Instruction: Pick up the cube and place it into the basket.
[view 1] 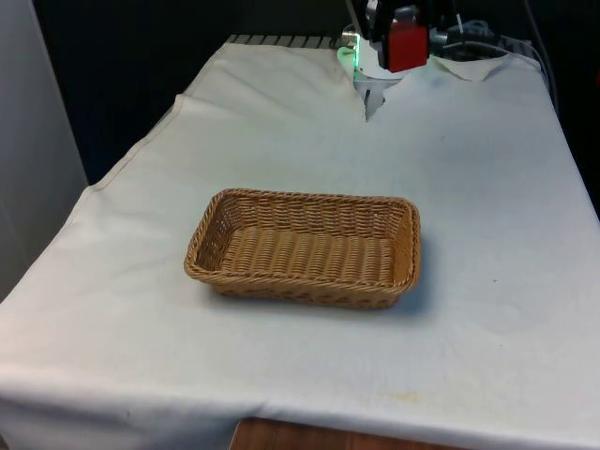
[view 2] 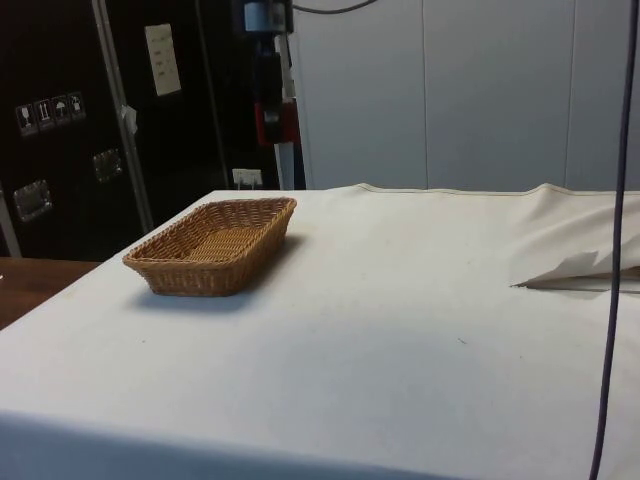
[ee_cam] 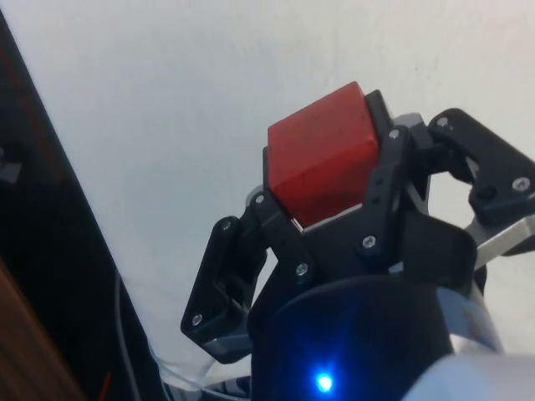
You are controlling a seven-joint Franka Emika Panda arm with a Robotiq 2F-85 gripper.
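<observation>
The gripper [view 1: 405, 39] pinches the red cube [ee_cam: 322, 154] between its fingers, raised high over the surface's far end, well apart from the wicker basket [view 1: 223, 208]. Carry it level over the basket's middle, lower inside the rim, then release.

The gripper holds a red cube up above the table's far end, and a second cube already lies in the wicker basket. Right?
Not quite. The gripper does hold the red cube aloft, but the front view shows the wicker basket empty.
</observation>
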